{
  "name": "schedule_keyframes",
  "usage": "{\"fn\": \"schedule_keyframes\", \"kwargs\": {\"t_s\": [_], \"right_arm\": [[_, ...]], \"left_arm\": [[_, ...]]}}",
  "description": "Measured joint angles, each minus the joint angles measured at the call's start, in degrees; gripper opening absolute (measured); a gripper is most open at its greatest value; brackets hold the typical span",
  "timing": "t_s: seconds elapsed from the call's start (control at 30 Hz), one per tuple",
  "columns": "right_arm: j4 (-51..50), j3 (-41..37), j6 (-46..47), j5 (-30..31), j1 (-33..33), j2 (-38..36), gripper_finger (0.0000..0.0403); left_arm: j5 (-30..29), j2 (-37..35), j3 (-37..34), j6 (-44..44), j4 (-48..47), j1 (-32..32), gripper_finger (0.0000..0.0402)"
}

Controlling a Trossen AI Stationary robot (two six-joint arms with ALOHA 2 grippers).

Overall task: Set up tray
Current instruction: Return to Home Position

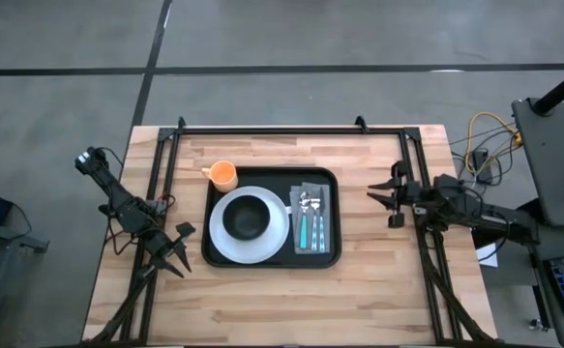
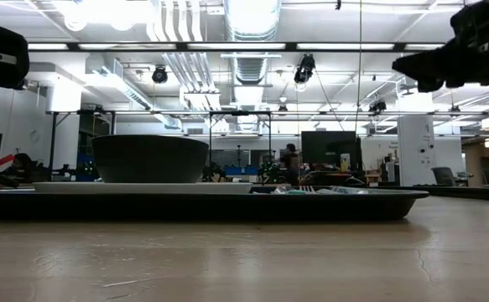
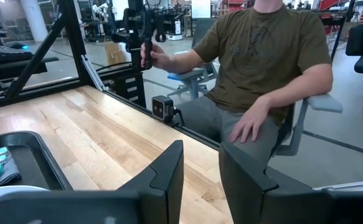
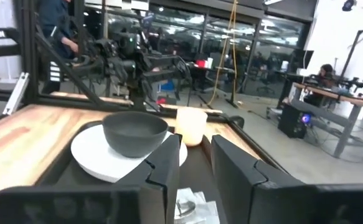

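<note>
On wooden table (image 1: pixel 262 300), black tray (image 1: pixel 262 180): white plate (image 1: pixel 222 234) with dark bowl (image 1: pixel 249 217) at left, orange cup (image 1: pixel 223 175) at top left corner, grey napkin (image 1: pixel 326 208) under cutlery (image 1: pixel 309 232) at right. Left gripper (image 1: pixel 182 247) and right gripper (image 1: pixel 378 194) beside it, apart.

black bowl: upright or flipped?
Upright. High view shows the bowl open side up on the white plate; low view shows its rim on top.

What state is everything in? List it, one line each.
tray: flat, loaded
white plate: in tray, carrying black bowl
black bowl: upright
orange cup: upright at tray corner
napkin: flat, under cutlery
cutlery: lying on napkin
left gripper: open, empty
right gripper: open, empty
</note>
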Motion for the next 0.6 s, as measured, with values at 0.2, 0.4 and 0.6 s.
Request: {"fn": "schedule_keyframes", "kwargs": {"t_s": [0.2, 0.4, 0.6], "right_arm": [[2.49, -3.58, -1.23, 0.71, -0.04, 0.24, 0.0085], [2.57, -3.56, -0.89, 9.38, -0.02, 0.61, 0.0074], [0.94, -3.56, -5.57, 11.73, 0.02, 1.72, 0.0068]], "left_arm": [[0.01, 0.01, 0.0, 0.0, -0.01, 0.0, 0.0084], [-0.01, -0.01, 0.0, 0.0, 0.01, 0.01, 0.0084], [-0.01, -0.01, 0.0, 0.0, 0.0, -0.01, 0.0084]]}}
